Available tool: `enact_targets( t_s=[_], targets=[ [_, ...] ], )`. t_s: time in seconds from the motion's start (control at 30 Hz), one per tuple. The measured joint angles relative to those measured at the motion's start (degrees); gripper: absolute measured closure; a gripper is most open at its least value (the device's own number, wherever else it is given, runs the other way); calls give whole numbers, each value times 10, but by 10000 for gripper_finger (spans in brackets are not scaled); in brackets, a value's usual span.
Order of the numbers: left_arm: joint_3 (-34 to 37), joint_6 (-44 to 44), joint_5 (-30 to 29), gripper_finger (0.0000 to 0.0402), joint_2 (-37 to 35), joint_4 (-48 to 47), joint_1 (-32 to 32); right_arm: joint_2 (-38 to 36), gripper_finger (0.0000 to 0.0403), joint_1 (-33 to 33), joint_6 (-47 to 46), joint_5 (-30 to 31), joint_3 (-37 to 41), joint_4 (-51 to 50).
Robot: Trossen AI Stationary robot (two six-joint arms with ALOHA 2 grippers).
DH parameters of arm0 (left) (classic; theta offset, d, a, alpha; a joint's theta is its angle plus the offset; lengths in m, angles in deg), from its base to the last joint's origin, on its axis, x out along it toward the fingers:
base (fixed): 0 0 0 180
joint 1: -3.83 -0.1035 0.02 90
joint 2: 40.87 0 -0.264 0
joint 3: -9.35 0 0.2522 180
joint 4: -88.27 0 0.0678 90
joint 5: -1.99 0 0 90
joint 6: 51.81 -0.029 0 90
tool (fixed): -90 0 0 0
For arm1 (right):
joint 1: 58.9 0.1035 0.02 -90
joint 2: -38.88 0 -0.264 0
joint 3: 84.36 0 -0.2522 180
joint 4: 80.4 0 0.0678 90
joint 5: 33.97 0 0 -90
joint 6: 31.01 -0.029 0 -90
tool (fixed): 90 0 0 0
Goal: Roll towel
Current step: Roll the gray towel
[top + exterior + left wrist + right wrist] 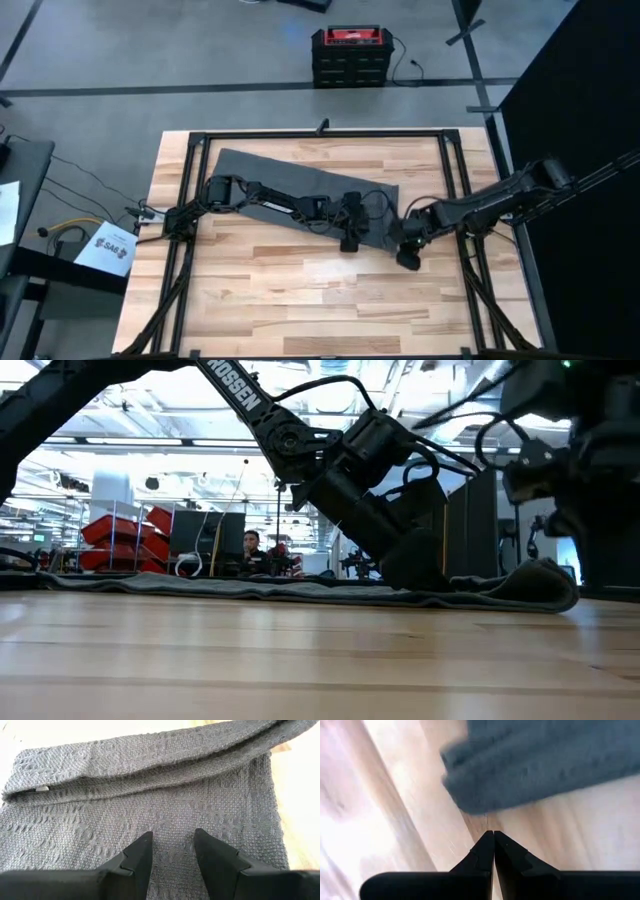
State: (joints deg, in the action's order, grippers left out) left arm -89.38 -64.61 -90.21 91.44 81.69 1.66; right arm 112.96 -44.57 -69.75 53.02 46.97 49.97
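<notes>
well, the towel (300,185) lies flat on the tabletop (300,290), soft and floppy; i'd pinch its folded edge. left end effector (172,851) slightly open, empty; right end effector (493,845) closed, empty.

- In the high view, the left arm lies across the towel (300,185), hiding a strip of cloth from 9 to 3 o'clock.
- The towel's rolled end is a blur in the right wrist view.
- In the low view, the right hand (590,480) is cut off at 3 o'clock.
- A person (253,550) beyond the tabletop (300,660) is visible in the low view.
</notes>
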Motion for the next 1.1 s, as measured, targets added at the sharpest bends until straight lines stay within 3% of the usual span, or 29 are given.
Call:
enact_targets(
  t_s=[0.2, 0.43, 1.1],
  targets=[
    [0, 0, 0, 268, 0, 1, 0, 38, 403, -1, 19, 1, 5, 101],
    [0, 3, -2, 268, 0, 1, 2, 49, 403, -43, 71, 7, 4, 112],
    [0, 0, 0, 268, 0, 0, 2, 35, 403, -28, 84, 0, -70, -4]
  ],
)
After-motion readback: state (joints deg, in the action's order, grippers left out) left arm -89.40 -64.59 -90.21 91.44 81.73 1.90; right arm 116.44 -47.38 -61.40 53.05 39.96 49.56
